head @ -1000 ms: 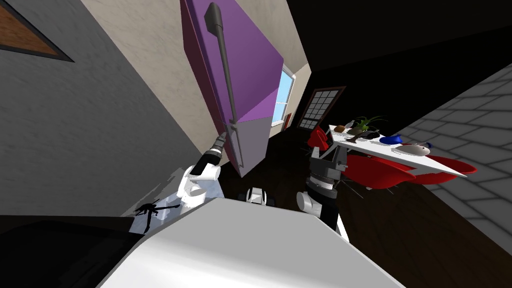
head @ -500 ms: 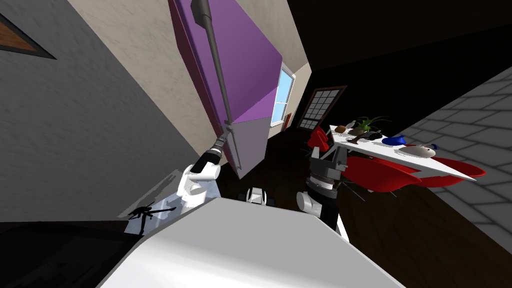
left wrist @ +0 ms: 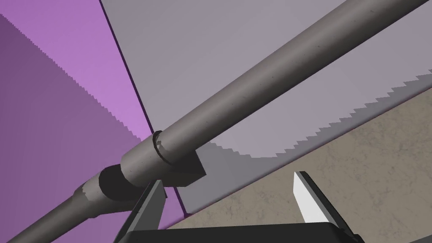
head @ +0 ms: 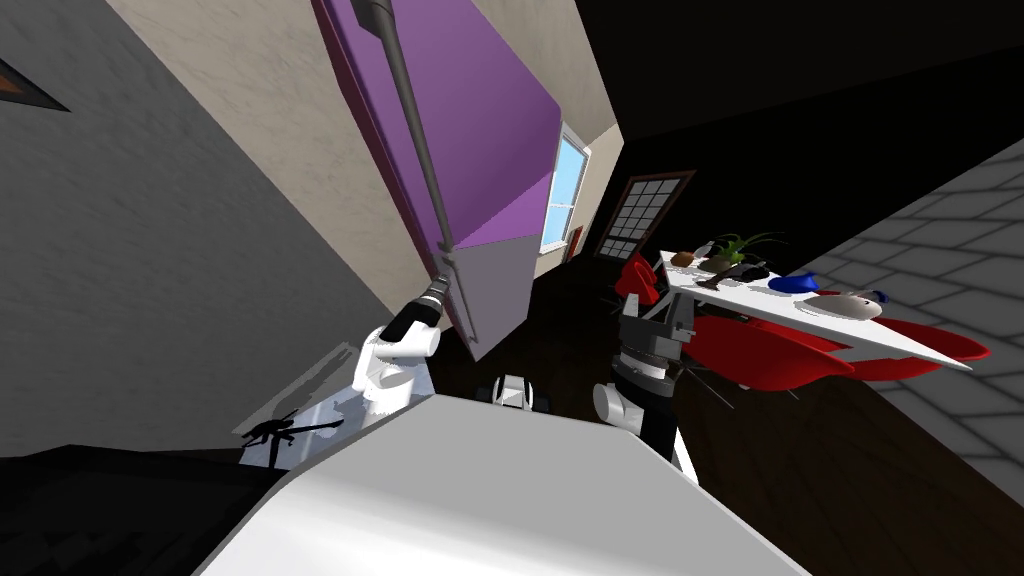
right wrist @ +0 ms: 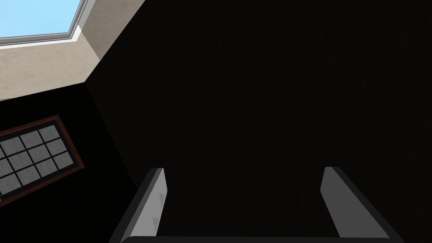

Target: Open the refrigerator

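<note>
The refrigerator has a purple upper door point(head: 490, 120) and a grey lower door point(head: 500, 285). A long dark grey handle point(head: 412, 140) runs along its edge. My left gripper point(head: 442, 284) is raised to the spot where the upper and lower handle bars meet. In the left wrist view the handle bar point(left wrist: 270, 80) crosses just beyond the gripper point(left wrist: 230, 202), whose fingers point(left wrist: 307, 201) stand open with nothing between them. The bar's bracket sits right above one fingertip. My right gripper point(right wrist: 247, 198) is open and empty, and that arm point(head: 650, 345) hangs at my right side.
A grey wall point(head: 150, 280) runs close on the left, with a beige wall point(head: 300, 150) behind the refrigerator. To the right stands a white table point(head: 880, 335) with several items, and red chairs point(head: 760, 350) beneath it. A window point(head: 562, 195) and a gridded door point(head: 638, 215) lie further back.
My head view has shifted, so the refrigerator looms larger and reaches further up and left. The left gripper stays open at the handle's joint. The right arm has not moved.
</note>
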{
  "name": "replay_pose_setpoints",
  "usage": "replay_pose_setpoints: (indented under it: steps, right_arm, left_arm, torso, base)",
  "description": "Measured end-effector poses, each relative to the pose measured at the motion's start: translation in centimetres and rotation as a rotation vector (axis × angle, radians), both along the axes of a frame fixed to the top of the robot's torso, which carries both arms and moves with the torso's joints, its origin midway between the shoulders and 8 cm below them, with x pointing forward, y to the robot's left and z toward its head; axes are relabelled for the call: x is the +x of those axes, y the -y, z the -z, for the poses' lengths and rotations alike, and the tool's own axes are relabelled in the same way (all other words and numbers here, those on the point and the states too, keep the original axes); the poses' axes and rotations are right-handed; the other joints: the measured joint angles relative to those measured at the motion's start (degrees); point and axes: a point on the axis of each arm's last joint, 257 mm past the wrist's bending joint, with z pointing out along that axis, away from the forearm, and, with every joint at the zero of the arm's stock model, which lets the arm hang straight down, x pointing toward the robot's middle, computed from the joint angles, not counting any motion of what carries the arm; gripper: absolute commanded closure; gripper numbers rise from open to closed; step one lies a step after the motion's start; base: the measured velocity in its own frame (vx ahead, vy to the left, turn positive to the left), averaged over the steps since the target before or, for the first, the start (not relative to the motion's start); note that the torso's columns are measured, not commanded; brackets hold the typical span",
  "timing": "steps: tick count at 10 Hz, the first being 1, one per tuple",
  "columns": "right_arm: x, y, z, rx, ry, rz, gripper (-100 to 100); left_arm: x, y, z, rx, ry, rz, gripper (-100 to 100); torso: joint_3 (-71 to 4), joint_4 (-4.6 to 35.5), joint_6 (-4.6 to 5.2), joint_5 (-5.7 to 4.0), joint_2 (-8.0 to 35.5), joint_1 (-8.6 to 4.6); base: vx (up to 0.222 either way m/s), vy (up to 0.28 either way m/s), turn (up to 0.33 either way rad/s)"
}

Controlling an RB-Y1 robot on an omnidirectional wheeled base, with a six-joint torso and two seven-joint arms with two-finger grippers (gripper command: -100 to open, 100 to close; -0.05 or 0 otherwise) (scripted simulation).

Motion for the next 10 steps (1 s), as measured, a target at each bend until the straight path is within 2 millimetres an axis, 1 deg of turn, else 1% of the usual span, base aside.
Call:
replay_pose_setpoints:
  steps: [2, 3, 5, 8, 10]
  right_arm:
    - [0.0, 0.0, 0.0, 0.0, 0.0, 0.0, 0]
    - [0.0, 0.0, 0.0, 0.0, 0.0, 0.0, 0]
    - [0.0, 0.0, 0.0, 0.0, 0.0, 0.0, 0]
    - [0.0, 0.0, 0.0, 0.0, 0.0, 0.0, 0]
    - [0.0, 0.0, 0.0, 0.0, 0.0, 0.0, 0]
  left_arm:
    - [-0.2, -0.3, 0.0, 0.005, -0.025, -0.015, -100]
    - [-0.3, -0.5, 0.1, 0.005, -0.038, -0.021, -100]
    - [-0.7, -0.7, 0.1, 0.009, -0.055, -0.032, -100]
    - [-1.5, -0.7, -1.0, 0.019, -0.055, -0.042, -100]
    - [-1.7, -1.0, -0.6, 0.013, -0.067, -0.049, -100]
  torso:
    - [-0.06, -0.03, 0.01, -0.02, -0.12, -0.07]
    - [-0.2, -0.06, 0.2, -0.05, -0.25, -0.02]
    - [-0.33, -0.03, 0.26, -0.15, -0.43, -0.16]
    - [-0.47, 0.09, 0.4, -0.34, -0.53, -0.36]
    - [-0.5, 0.0, 0.26, -0.19, -0.65, -0.04]
  base:
    - [0.081, -0.067, 0.026]
    - [0.029, -0.033, 0.007]
    - [0.05, -0.036, 0.002]
    - [0.026, -0.03, 0.022]
    - [0.038, 0.015, 0.024]
